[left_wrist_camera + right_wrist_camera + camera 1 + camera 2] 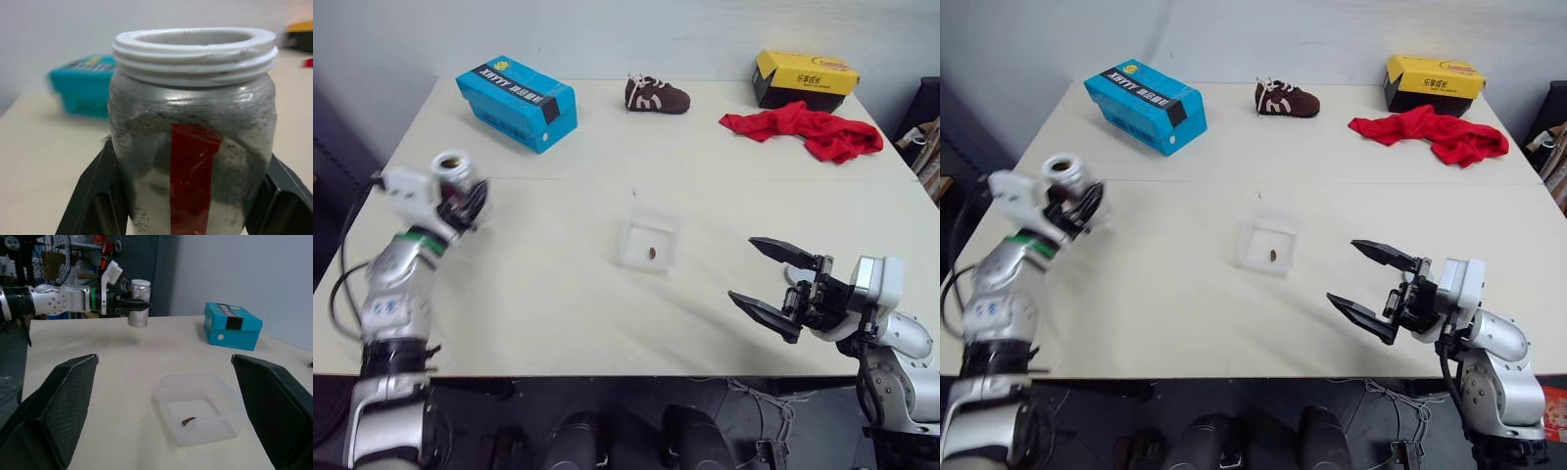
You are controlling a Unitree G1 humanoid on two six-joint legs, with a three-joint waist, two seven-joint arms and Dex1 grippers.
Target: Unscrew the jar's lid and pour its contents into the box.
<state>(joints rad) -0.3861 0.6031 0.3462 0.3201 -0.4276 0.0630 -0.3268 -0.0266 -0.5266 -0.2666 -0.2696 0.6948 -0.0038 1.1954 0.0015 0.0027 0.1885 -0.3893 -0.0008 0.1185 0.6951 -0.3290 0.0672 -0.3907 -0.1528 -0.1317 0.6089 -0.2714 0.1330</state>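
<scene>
Left gripper (460, 201) clamps the jar (193, 142) by its body above the table's left side — light, slick, stiff plastic, lidless; right gripper (775, 284) gapes wide, empty, near the box (649, 243).

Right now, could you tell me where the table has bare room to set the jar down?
Free: the stretch between the jar and the clear box, and the near edge in front of the box. Crowded: the far edge, with the blue box, shoe, red cloth and yellow box.
</scene>
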